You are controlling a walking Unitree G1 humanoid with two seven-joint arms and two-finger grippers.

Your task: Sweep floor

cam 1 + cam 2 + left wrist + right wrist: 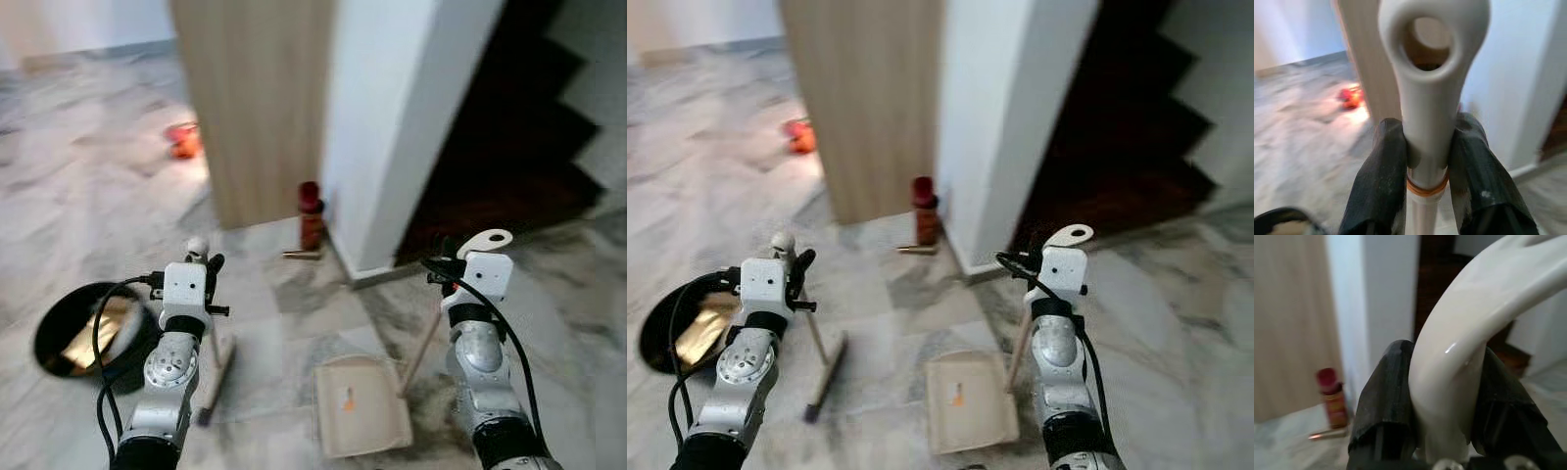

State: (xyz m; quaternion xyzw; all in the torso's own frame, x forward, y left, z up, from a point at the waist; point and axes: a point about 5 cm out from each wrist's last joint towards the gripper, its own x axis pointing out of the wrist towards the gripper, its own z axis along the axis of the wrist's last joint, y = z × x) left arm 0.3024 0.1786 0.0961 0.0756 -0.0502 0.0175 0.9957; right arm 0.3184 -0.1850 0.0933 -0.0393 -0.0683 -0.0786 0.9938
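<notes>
Grey marble floor (88, 196) fills most of your head views, crossed at the top by a wooden panel (260, 98) and a white wall corner (402, 117), with a dark stairway (519, 127) in the upper right of the frame.

Your left claw (1425, 161) is pinched on the broom handle (1425, 98) just below its looped end; both black fingers (1378, 176) press against the white shaft above an orange ring. In the left eye view this claw (206, 264) sits at lower left of the frame, and the broom head (217, 377) rests on the floor below it, slanting down toward the bottom edge.

Your right claw (1442, 396) is pinched on the curved cream handle of the dustpan (1464, 333), one finger on either side. In the left eye view it (446, 266) stands at lower right of the frame. The dustpan tray (362, 403) lies flat on the floor at bottom centre, between the two arms, with a small orange mark on it.

A black bin (83, 328) with a shiny gold lining stands at the lower left edge, beside the left arm. A red-capped bottle (311, 215) stands at the foot of the wall corner, a small stick-like thing (302, 255) lying just in front of it. A blurred orange-red object (183, 140) lies on the floor at upper left.
</notes>
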